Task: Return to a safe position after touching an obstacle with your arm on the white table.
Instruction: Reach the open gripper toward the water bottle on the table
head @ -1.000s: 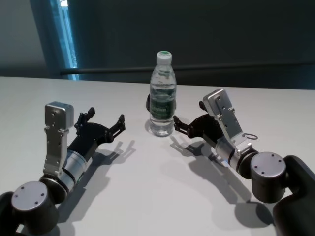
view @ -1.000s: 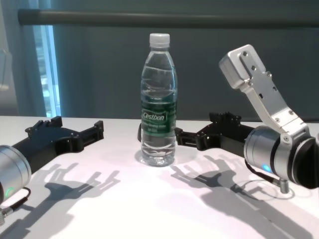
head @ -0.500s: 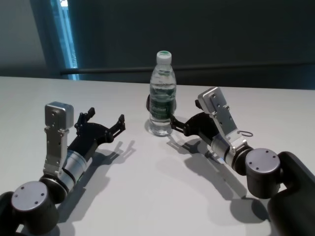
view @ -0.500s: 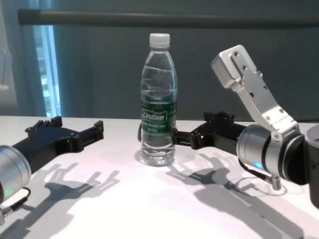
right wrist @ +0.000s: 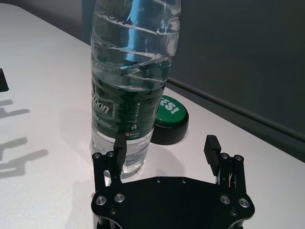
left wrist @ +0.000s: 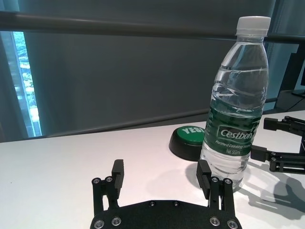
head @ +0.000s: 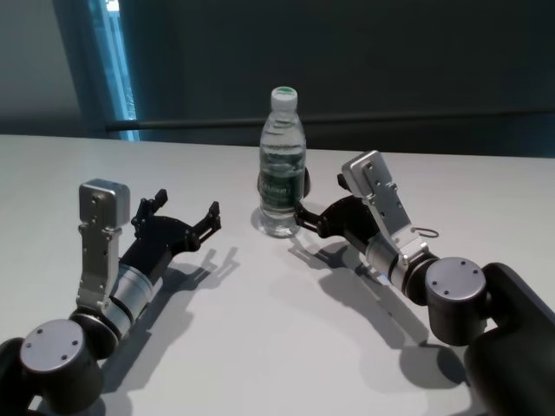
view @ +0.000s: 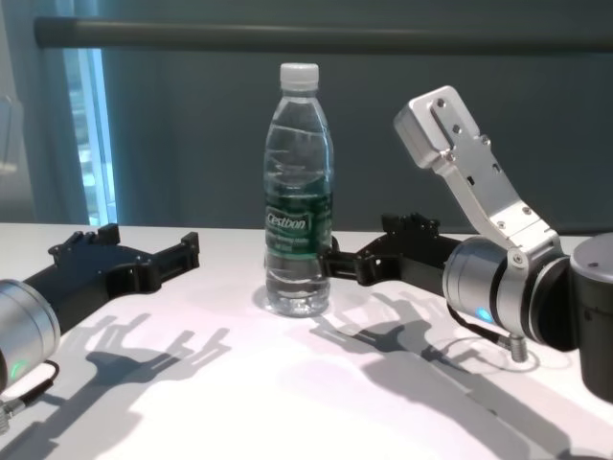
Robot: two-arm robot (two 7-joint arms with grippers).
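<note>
The obstacle, a clear water bottle [head: 282, 165] [view: 297, 211] with a white cap and a green label, stands upright mid-way across the white table [head: 260, 347] [view: 239, 412]. My right gripper [head: 316, 208] [view: 359, 251] [right wrist: 164, 152] is open and low over the table at the bottle's right side. One of its fingertips [right wrist: 116, 150] rests against the bottle's lower body [right wrist: 131, 71]. My left gripper [head: 186, 206] [view: 129, 251] [left wrist: 161, 171] lies open and low, left of the bottle [left wrist: 233, 119] and apart from it.
A round black button with a green top [left wrist: 188, 138] [right wrist: 169, 112] sits on the table just behind the bottle. A dark rail and wall run along the table's far edge.
My right arm has swung left until a fingertip met the bottle. The bottle has shifted slightly left and still stands. The left arm has not moved.
</note>
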